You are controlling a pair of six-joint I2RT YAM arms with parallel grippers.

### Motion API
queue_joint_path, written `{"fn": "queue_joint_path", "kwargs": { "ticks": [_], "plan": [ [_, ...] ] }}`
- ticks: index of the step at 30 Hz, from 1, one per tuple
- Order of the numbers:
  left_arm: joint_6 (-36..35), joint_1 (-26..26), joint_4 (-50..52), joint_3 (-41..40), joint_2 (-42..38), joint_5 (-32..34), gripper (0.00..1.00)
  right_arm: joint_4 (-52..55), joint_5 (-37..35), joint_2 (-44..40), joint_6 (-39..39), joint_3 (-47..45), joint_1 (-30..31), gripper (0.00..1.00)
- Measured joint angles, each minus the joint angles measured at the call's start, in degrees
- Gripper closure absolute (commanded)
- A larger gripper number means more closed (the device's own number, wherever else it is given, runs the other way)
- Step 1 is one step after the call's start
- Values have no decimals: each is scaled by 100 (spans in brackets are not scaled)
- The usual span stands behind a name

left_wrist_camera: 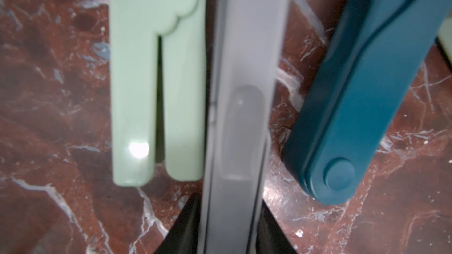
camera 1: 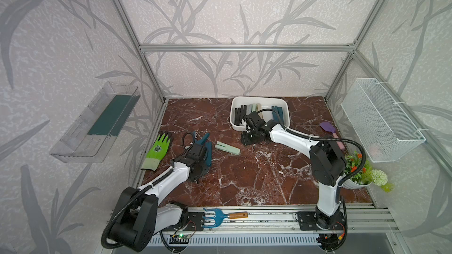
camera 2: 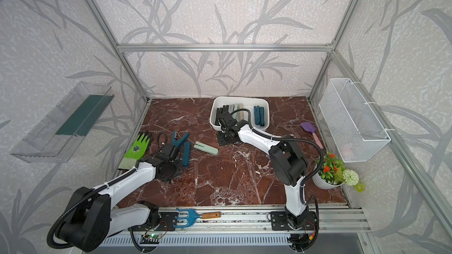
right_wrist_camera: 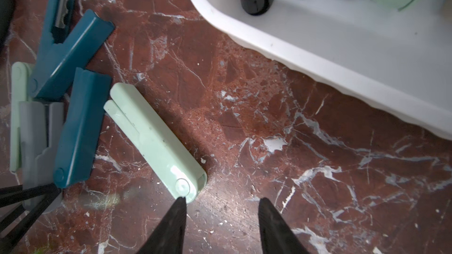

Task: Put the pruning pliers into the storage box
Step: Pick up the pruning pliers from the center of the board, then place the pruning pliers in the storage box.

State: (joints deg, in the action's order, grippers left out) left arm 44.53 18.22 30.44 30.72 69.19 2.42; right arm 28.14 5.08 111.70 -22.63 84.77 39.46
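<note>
Grey pruning pliers [left_wrist_camera: 242, 94] are clamped by the left gripper [left_wrist_camera: 228, 199] (right gripper [right_wrist_camera: 222, 200] parted, empty); carriage to the two-o'clock storage box [right_wrist_camera: 342, 64] seems required.

**Storage box** [camera 1: 256, 97]: white shallow tub with rounded corners, upright, upper centre in both top views.
- Contents: boxed row of pliers [camera 1: 241, 112] in black, grey, mint and beige, at its left; boxed teal pliers [camera 1: 278, 114], two, at its right.

**Loose, left of centre:**
- mint pliers [camera 1: 227, 148], folded and flat
- open teal pliers [camera 1: 204, 139], splayed
- folded teal pliers [camera 1: 208, 153]
- grey pliers [left_wrist_camera: 242, 94], folded, between a teal one and another mint one
</note>
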Motion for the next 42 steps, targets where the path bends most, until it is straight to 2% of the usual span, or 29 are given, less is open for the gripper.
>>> {"fn": "queue_joint_path", "kwargs": {
  "ticks": [8,15,21,28,33,38,42],
  "plan": [
    [-74,120,629,586,-299,293,86,-57,37,-437,2,-446,-645,51],
    [-348,208,1045,1405,-417,376,87,-160,-22,-1075,39,-739,-1139,51],
    [-885,396,1460,2994,44,400,87,-256,-20,-1502,55,-1130,-1456,51],
    [-1917,813,1665,5805,1969,356,88,-345,-125,-1847,70,-1412,-2107,51],
    [-2428,1115,1773,7921,3687,13,89,-229,-496,-1639,155,-994,-2575,51],
    [-2664,1456,1912,9906,5357,-450,90,-243,-719,-789,192,-245,-2922,51],
    [-2691,1598,2144,11127,6319,-772,90,-201,-785,79,260,313,-2988,52]
  ]
}}
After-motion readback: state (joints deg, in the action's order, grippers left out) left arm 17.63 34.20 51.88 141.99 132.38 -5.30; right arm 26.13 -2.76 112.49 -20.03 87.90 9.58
